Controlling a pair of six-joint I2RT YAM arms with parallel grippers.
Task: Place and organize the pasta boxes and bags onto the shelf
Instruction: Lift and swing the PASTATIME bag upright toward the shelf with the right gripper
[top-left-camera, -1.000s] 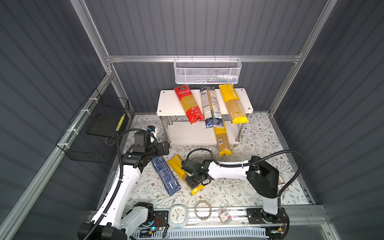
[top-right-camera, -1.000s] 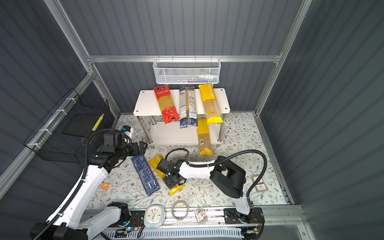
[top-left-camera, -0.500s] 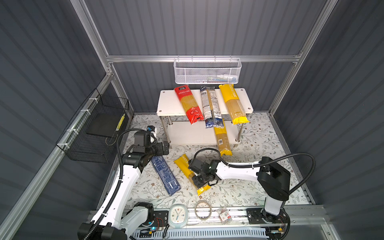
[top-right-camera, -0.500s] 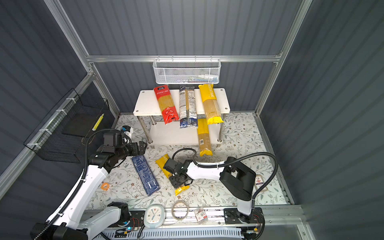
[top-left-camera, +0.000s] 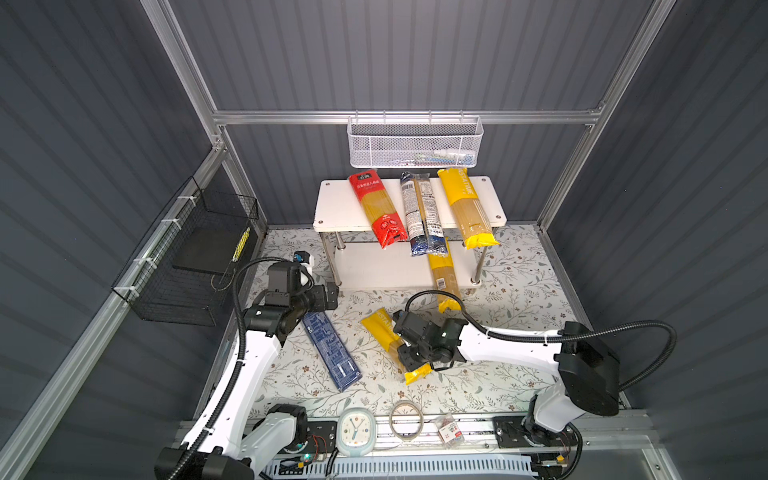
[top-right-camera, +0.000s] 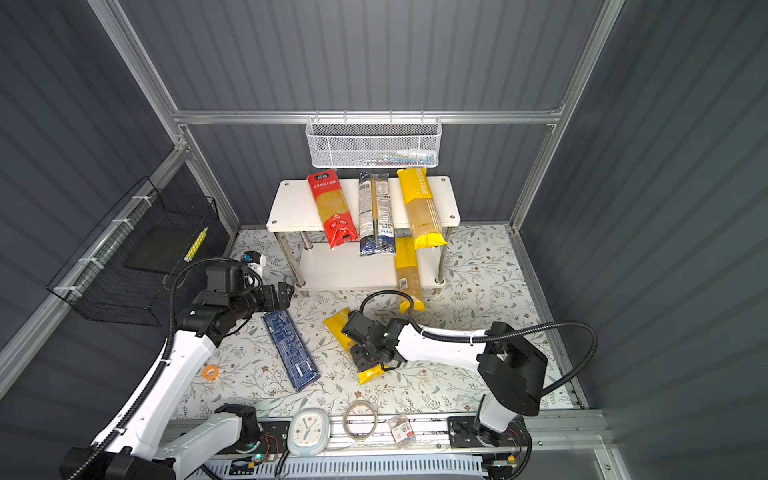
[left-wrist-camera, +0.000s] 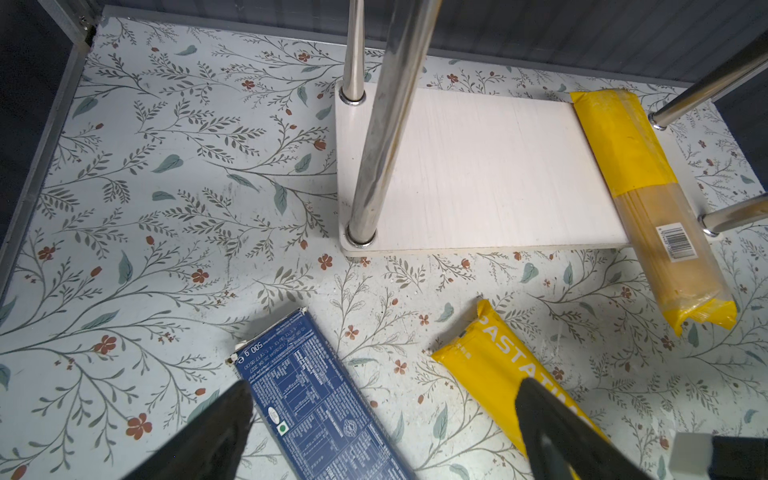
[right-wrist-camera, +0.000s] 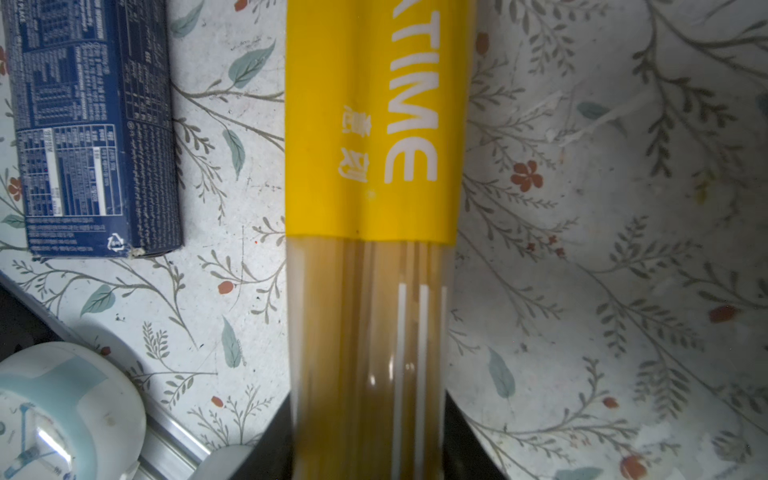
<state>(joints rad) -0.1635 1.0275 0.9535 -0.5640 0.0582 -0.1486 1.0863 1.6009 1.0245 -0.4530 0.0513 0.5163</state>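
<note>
The white shelf (top-left-camera: 336, 208) stands at the back. Its top board carries a red bag (top-left-camera: 376, 208), a clear bag with dark-blue ends (top-left-camera: 419, 212) and a yellow bag (top-left-camera: 467, 208). Another yellow bag (top-left-camera: 442, 270) lies on the lower board and sticks out past its front edge. On the floor lie a dark-blue box (top-left-camera: 330, 351) and a third yellow bag (top-left-camera: 384, 332) (right-wrist-camera: 370, 166). My right gripper (top-left-camera: 409, 353) (right-wrist-camera: 368, 449) is shut on this bag's clear part, a finger pressed on each side. My left gripper (top-left-camera: 332, 295) (left-wrist-camera: 382, 432) hangs open over the box's far end.
A white mesh basket (top-left-camera: 415, 143) hangs above the shelf and a black wire basket (top-left-camera: 195, 266) on the left wall. A clock (top-left-camera: 355, 428), a tape ring (top-left-camera: 406, 419) and a small packet (top-left-camera: 449, 430) sit along the front rail. An orange tape roll (top-right-camera: 210, 372) lies by the left arm.
The right arm has swung to the right, and its gripper and the floor's yellow bag have shifted slightly right. The jaws have narrowed onto the bag. The left arm has not moved.
</note>
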